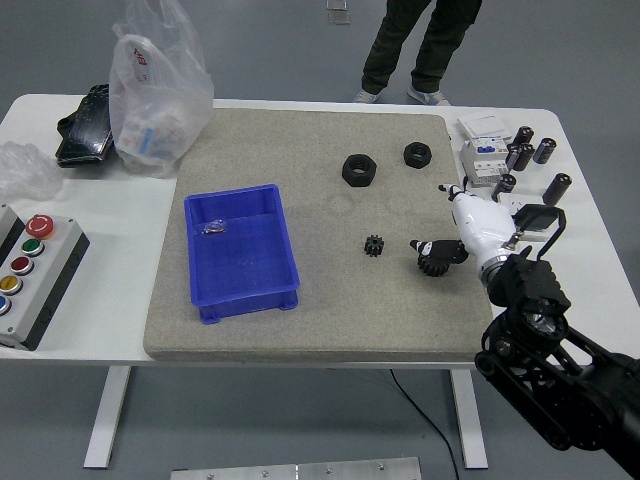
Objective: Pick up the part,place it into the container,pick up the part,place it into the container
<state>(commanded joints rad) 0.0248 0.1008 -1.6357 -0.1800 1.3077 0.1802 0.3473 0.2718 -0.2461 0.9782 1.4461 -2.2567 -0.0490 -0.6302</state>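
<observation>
While the right hand (470, 228) fingers (425, 246) reach over one gear (438, 262), grip unclear, second gear (375, 245), two nuts (359, 169), one blue container (242, 252).

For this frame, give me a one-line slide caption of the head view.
Right hand reaches over a black gear on the mat, the blue bin waiting to its left.

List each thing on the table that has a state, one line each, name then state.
Right hand: over the mat, fingers over a black gear, grip not clear.
Larger gear: on the mat, under the hand's fingers.
Small gear: flat on the mat, untouched.
Blue bin: upright, open, holding only a small shiny item.
Two black nuts: flat on the mat, apart.
Plastic bag: standing, filled.
Left hand: out of view.
</observation>
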